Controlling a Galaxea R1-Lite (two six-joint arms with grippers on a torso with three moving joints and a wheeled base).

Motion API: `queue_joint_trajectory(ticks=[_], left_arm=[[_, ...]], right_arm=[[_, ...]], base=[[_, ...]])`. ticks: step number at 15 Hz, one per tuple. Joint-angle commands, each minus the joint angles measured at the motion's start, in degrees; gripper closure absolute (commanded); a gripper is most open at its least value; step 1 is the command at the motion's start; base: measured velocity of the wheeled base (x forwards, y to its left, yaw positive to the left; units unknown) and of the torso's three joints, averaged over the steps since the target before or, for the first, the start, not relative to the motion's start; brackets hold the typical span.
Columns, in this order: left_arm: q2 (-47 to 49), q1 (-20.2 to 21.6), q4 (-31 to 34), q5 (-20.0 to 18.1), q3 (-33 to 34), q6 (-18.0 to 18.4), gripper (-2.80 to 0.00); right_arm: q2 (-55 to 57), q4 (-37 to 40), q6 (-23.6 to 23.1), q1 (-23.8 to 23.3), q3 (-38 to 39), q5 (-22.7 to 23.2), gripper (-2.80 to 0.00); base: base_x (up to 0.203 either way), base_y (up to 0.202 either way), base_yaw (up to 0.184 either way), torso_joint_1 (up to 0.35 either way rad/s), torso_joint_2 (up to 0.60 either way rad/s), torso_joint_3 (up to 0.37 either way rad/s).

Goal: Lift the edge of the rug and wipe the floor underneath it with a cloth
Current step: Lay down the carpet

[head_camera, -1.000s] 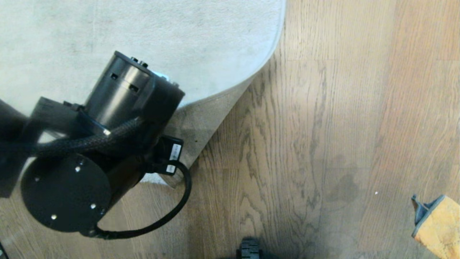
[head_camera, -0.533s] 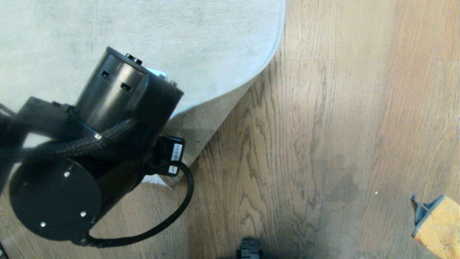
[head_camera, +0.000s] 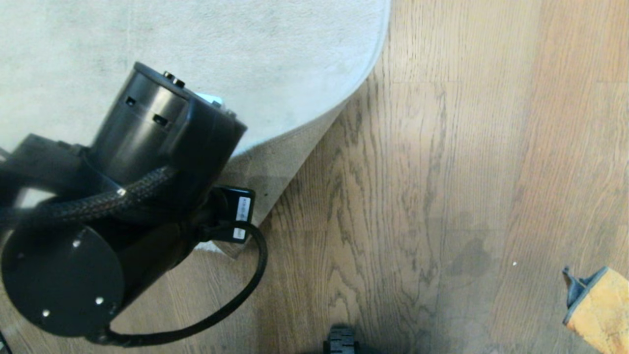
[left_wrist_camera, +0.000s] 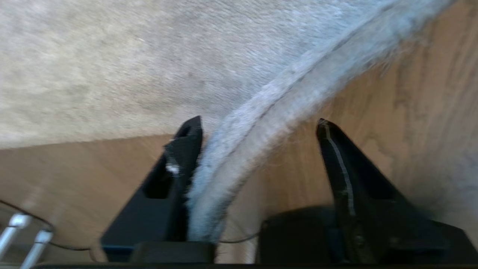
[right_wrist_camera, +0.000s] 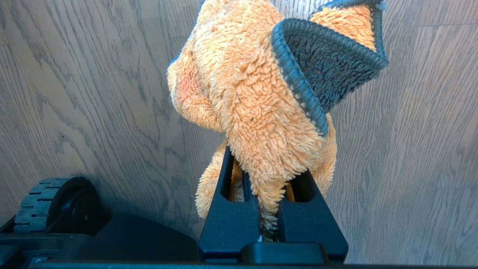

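Release step: my left gripper stands spread, rug edge resting between fingers; right gripper, at four o'clock, pinches the cloth. Next: withdraw clear.

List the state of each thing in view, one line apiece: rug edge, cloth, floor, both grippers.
rug edge: raised off the floor, tan backing showing, lying between the open fingers against one of them.
left gripper: open, not clamping the rug.
cloth: bunched, held off the floor.
right gripper: shut on the cloth.
floor: bare planks with a faint darker patch.
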Motion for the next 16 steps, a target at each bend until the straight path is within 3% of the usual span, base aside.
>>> queue_joint_trajectory(ticks=[1, 9, 16], left_arm=[[-0.23, -0.28, 0.12, -0.55, -0.04, -1.05, -2.8], [-3.13, -3.09, -0.43, -6.16, -0.43, -10.07, -2.8], [-4.5, -3.02, -3.32, -6.35, -0.09, -12.77, -2.8]], right_arm=[[0.07, -0.06, -0.01, -0.03, 0.0, -0.02, 0.0], [0.07, -0.04, -0.01, 0.02, 0.0, -0.02, 0.0], [0.07, -0.06, -0.01, 0.01, 0.0, -0.02, 0.0]], base=[[0.0, 0.0, 0.0, 0.0, 0.0, 0.0], [0.0, 0.0, 0.0, 0.0, 0.0, 0.0], [0.0, 0.0, 0.0, 0.0, 0.0, 0.0]])
